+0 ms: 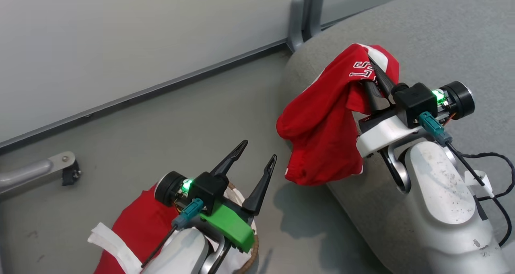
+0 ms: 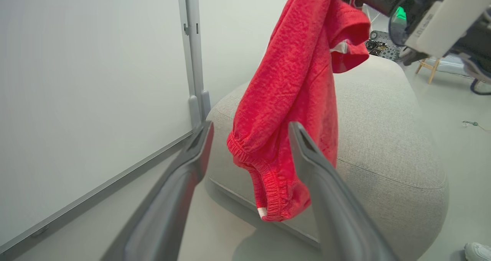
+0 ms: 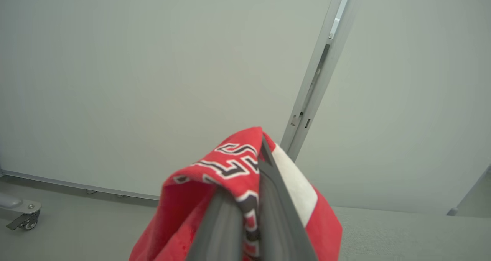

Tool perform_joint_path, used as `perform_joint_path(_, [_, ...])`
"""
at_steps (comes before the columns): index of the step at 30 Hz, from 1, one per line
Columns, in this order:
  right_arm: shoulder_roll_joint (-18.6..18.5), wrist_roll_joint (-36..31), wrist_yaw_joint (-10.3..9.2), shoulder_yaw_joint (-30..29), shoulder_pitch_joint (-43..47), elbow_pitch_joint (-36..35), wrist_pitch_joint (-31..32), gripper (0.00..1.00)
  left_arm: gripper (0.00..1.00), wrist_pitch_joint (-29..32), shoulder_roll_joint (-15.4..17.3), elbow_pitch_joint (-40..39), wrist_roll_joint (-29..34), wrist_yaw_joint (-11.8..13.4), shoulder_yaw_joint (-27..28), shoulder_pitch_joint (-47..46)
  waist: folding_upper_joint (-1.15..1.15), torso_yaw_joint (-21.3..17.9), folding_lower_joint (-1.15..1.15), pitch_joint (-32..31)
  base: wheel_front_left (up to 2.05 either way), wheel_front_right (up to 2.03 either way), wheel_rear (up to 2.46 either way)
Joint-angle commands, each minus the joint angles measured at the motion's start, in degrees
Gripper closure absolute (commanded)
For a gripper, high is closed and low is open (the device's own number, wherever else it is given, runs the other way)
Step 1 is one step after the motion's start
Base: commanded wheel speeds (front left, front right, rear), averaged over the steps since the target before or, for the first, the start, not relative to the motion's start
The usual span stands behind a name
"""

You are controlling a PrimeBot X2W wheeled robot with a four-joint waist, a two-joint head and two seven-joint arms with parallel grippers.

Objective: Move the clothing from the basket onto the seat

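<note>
Grey seat (image 1: 442, 32) lies under & beyond my right jaws. The red garment (image 1: 322, 121), clenched in them at its lettered part, droops left past the seat's edge, over the floor (image 1: 181, 117). If I let go here, its wt prob drags it off. More clothing (image 1: 136, 225) sits in the basket (image 1: 253, 250) below my left jaws, which are spread & empty.

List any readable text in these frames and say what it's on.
"ST", apparently: white, black-edged letters on the red garment; it is folded and the rest is hidden.
Small print on the pale wrist casing: too blurred to read.
</note>
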Motion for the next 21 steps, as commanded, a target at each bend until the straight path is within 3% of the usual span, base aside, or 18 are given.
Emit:
perform_joint_path(1, [-0.06,-0.03,-0.06,-0.37,-1.09,-0.37,-0.12,1.0,0.0,-0.03,0.89,0.04,0.48,-0.18,-0.25,-1.22,0.0,-5.68,0.0,5.22,0.0,0.0,0.0])
perform_joint_path(8, [-0.04,0.49,-0.06,-1.29,-3.23,-0.63,-0.12,1.0,0.0,-0.03,2.4,0.19,0.72,-0.19,-1.44,-3.64,0.0,-7.57,0.0,8.68,0.0,0.0,0.0])
perform_joint_path(14, [-0.23,-0.52,-0.06,-5.76,-9.53,-0.11,-0.12,1.0,0.0,-0.04,3.83,-0.64,1.15,-0.19,-2.38,-5.82,0.0,-6.99,0.0,12.49,0.0,0.0,0.0])
perform_joint_path(21, [-5.98,-1.89,-0.06,-13.78,-21.68,-0.1,-0.12,1.0,0.0,-0.03,5.77,-1.63,1.94,-0.18,-2.82,-9.31,0.0,-4.65,0.0,18.91,0.0,0.0,0.0])
